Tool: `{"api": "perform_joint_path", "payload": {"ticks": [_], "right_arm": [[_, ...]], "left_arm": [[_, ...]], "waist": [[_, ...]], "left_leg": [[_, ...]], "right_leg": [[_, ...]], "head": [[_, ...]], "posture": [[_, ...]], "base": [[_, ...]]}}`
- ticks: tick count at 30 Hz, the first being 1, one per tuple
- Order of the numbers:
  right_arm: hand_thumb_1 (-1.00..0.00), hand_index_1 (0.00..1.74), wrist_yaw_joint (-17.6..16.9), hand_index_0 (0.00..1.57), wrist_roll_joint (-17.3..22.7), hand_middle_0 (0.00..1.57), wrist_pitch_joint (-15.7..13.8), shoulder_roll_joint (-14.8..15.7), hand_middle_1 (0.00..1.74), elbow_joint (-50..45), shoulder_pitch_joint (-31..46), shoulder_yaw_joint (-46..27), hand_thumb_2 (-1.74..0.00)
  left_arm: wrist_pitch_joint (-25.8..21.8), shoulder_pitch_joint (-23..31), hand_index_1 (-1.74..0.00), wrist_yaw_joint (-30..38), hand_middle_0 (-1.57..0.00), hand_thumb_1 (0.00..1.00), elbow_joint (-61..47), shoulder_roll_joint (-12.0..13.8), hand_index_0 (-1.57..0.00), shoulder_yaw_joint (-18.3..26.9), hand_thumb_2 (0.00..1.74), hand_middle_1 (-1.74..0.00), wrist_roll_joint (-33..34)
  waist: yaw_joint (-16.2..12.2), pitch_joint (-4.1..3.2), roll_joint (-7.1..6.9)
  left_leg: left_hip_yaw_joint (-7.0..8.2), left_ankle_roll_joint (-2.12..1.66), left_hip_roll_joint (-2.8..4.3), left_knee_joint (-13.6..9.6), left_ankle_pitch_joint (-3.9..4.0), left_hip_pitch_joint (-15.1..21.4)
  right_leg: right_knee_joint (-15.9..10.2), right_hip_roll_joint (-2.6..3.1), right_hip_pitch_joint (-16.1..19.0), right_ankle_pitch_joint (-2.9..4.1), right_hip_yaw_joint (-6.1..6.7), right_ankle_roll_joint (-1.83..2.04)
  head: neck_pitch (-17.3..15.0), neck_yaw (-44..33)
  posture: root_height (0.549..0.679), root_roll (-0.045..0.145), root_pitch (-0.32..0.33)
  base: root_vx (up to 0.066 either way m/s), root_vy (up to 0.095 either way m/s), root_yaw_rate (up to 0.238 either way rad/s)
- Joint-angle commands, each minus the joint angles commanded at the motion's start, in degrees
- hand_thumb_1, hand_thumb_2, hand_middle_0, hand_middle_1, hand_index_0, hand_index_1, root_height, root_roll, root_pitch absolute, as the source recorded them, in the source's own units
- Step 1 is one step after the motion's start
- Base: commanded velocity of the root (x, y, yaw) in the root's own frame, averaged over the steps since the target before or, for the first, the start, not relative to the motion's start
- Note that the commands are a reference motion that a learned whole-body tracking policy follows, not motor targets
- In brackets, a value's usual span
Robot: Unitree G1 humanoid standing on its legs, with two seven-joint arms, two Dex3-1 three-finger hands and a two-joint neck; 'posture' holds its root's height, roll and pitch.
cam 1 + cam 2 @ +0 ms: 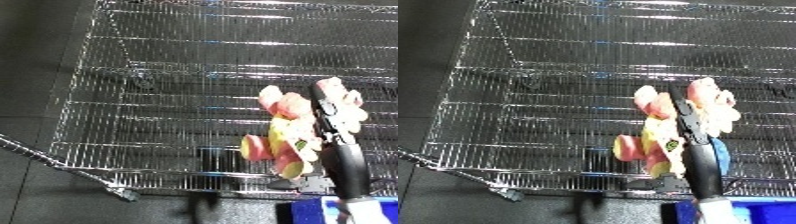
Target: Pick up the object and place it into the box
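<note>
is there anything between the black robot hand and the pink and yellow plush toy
Nothing: in the right eye view the right black robot hand lies directly against the pink and yellow plush toy, over the wire mesh bin.

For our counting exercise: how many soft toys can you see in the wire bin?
1. A single pink and yellow soft toy hangs over the wire bin, at its right side, held by the right hand. Nothing else shows inside the bin.

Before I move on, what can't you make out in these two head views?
- Pink and yellow plush toy: its shape is blurred, and the black right hand crosses it.
- Right hand: whether its fingers curl round the toy.
- Blue bin: cut off by the lower edge.
- Left hand: in neither view.
- Wire mesh basket: glare on its floor.
</note>
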Motion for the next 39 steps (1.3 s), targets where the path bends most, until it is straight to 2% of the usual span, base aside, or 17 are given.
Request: {"api": "perform_joint_path", "payload": {"ticks": [4, 8, 13, 17, 21, 32, 39], "right_arm": [[0.00, 0.00, -0.73, 0.00, -2.92, 0.00, 1.35, -3.54, 0.00, 2.83, -1.52, 0.21, 0.00], [0.00, 0.00, -1.04, 0.00, -4.99, 0.00, 2.54, -8.32, 0.00, 8.17, -4.70, 1.74, 0.00], [0.00, 0.00, -0.56, 0.00, -7.06, 0.00, 3.71, -15.20, 0.00, 17.03, -11.37, 6.69, 0.00], [0.00, 0.00, 0.88, 0.00, -9.12, 0.00, 4.82, -18.66, 0.00, 23.22, -16.02, 11.55, 0.00], [0.00, 0.00, 2.08, 0.00, -11.32, 0.00, 6.16, -19.64, 0.00, 27.95, -18.84, 15.19, 0.00], [0.00, 0.00, 4.77, 0.00, -14.40, 0.00, 9.30, -18.51, 0.00, 44.79, -27.21, 23.57, 0.00], [0.00, 0.00, 7.47, 0.00, -18.11, 0.00, 9.46, -17.92, 0.00, 57.52, -34.48, 30.22, 0.00]], "left_arm": [[-0.31, 0.04, -1.74, -0.15, -1.57, 1.00, 0.19, 0.64, -1.57, -0.25, 1.74, -1.74, -0.08], [-1.00, 0.03, -1.74, -0.36, -1.57, 1.00, 0.16, 1.51, -1.57, -0.86, 1.74, -1.74, -0.28], [-1.85, -0.17, -1.74, -0.83, -1.57, 1.00, 0.34, 2.87, -1.57, -2.27, 1.74, -1.74, -0.73], [-2.37, -0.29, -1.74, -1.45, -1.57, 1.00, 0.38, 3.81, -1.57, -3.40, 1.74, -1.74, -1.23], [-2.82, -0.22, -1.74, -2.04, -1.57, 1.00, 0.37, 4.22, -1.57, -4.13, 1.74, -1.74, -1.65], [-4.09, -0.17, -1.74, -2.70, -1.57, 1.00, 0.28, 4.60, -1.57, -6.21, 1.74, -1.74, -2.36], [-4.41, 0.25, -1.74, -3.50, -1.57, 1.00, 0.24, 4.47, -1.57, -6.55, 1.74, -1.74, -3.04]], "waist": [[0.28, 0.00, -0.03], [0.77, 0.00, 0.15], [1.33, 0.00, 0.70], [1.66, 0.00, 1.24], [1.88, 0.00, 1.92], [2.73, 0.00, 4.46], [3.26, 0.00, 5.72]], "left_leg": [[-0.10, -0.01, -0.03, 0.11, -0.05, -0.22], [-0.13, -0.09, 0.05, 0.15, -0.05, -0.43], [-0.15, -0.24, 0.10, 0.06, 0.03, -0.71], [-0.13, -0.37, 0.06, -0.24, 0.12, -0.74], [-0.17, -0.46, -0.05, -0.42, 0.09, -0.81], [0.08, -0.73, -0.70, -0.94, 0.44, -1.53], [0.02, -0.98, -1.01, -1.30, 0.68, -1.76]], "right_leg": [[0.22, -0.01, -0.37, 0.09, -0.02, 0.04], [0.33, -0.07, -0.78, 0.23, -0.10, 0.07], [0.30, -0.07, -1.39, 0.42, -0.11, 0.10], [0.26, -0.10, -1.68, 0.42, -0.05, 0.10], [0.19, -0.07, -1.91, 0.35, 0.07, 0.08], [0.19, -0.33, -3.29, 0.59, 0.28, -0.07], [-0.01, -0.40, -3.46, 0.51, 0.20, -0.32]], "head": [[-1.22, 2.57], [-2.18, 6.59], [-2.93, 10.35], [-3.07, 11.84], [-3.30, 13.70], [-2.38, 17.90], [-1.88, 20.17]], "posture": [[0.627, 0.061, -0.061], [0.627, 0.061, -0.056], [0.627, 0.062, -0.048], [0.628, 0.063, -0.042], [0.628, 0.065, -0.037], [0.628, 0.074, -0.019], [0.630, 0.077, -0.011]], "base": [[0.021, -0.013, 0.009], [0.019, -0.013, -0.009], [0.014, -0.010, -0.023], [0.015, 0.000, -0.021], [0.017, 0.002, -0.019], [0.013, 0.005, -0.016], [0.008, 0.004, 0.020]]}}
